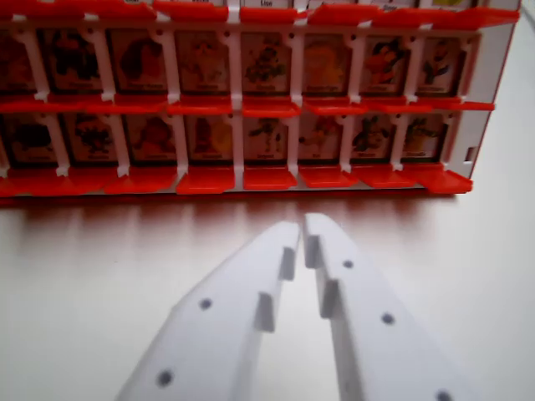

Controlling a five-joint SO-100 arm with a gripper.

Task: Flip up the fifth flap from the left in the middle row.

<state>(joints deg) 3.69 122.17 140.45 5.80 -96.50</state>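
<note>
A red game board [481, 100] with white frames fills the top of the wrist view. Its rows hold small picture cards, with red flaps [269, 177] lying along the foot of each row. Two full rows show; a third is cut off by the top edge. In the upper full row, one card [266, 63] sits almost straight beyond my fingertips. The board runs off the wrist view's left, so I cannot tell its first column. My white gripper [301, 227] hovers over the table just short of the board's front edge, shut with nothing between its fingers.
The pale tabletop [92, 276] stretches in front of the board and past its right end [501, 167]. The board's red shadow falls on the table along its front edge.
</note>
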